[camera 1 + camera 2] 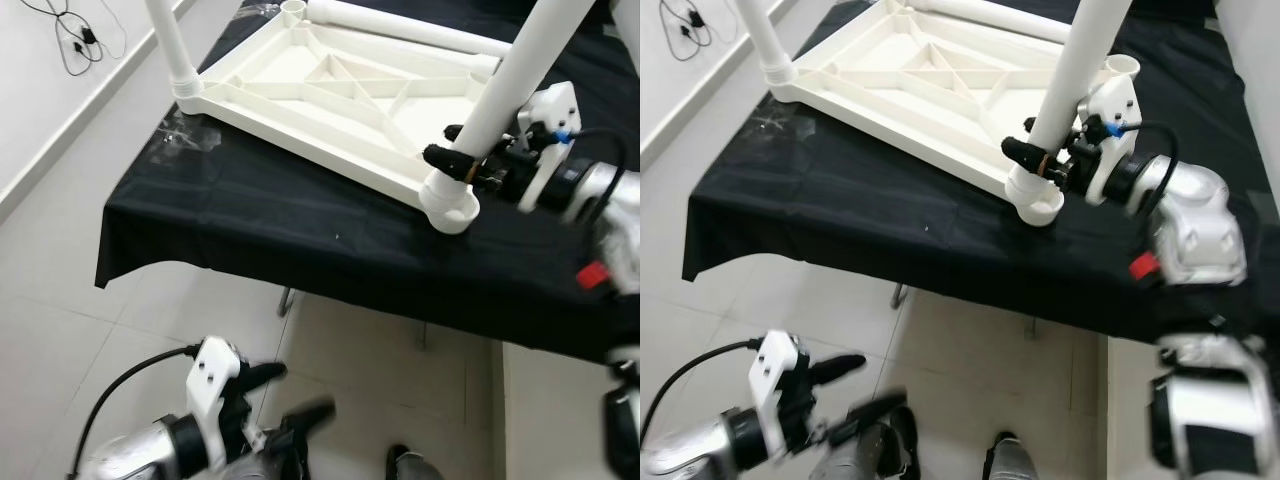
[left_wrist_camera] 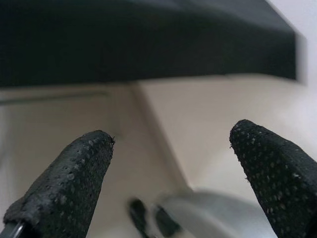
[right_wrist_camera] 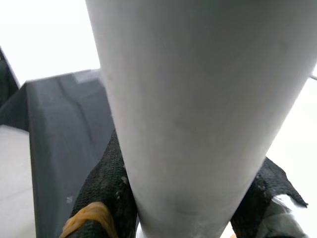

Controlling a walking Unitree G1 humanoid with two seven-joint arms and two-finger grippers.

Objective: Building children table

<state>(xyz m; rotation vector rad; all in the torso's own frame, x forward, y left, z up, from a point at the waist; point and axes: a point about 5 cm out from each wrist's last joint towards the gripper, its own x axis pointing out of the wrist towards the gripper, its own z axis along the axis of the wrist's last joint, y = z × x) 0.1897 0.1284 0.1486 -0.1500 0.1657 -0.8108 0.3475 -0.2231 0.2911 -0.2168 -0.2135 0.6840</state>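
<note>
A white plastic children's tabletop (image 1: 330, 85) lies upside down on a black-draped table (image 1: 250, 215), ribs facing up. A white tube leg (image 1: 520, 85) is held tilted at the mouth of the near right corner socket (image 1: 450, 205). My right gripper (image 1: 462, 160) is shut on this leg just above the socket; the leg (image 3: 193, 114) looms between its black fingers (image 3: 106, 183). Another white leg (image 1: 172, 45) stands in the near left corner socket. A third leg (image 1: 400, 28) lies along the far edge. My left gripper (image 1: 295, 395) hangs open just in front of the table's near edge, its fingertips (image 2: 69, 183) apart.
The black cloth's front edge (image 1: 350, 300) hangs over pale floor tiles. A black cable (image 1: 70, 40) hangs on the wall at the far left. A person's feet (image 1: 1005, 455) stand close to the table.
</note>
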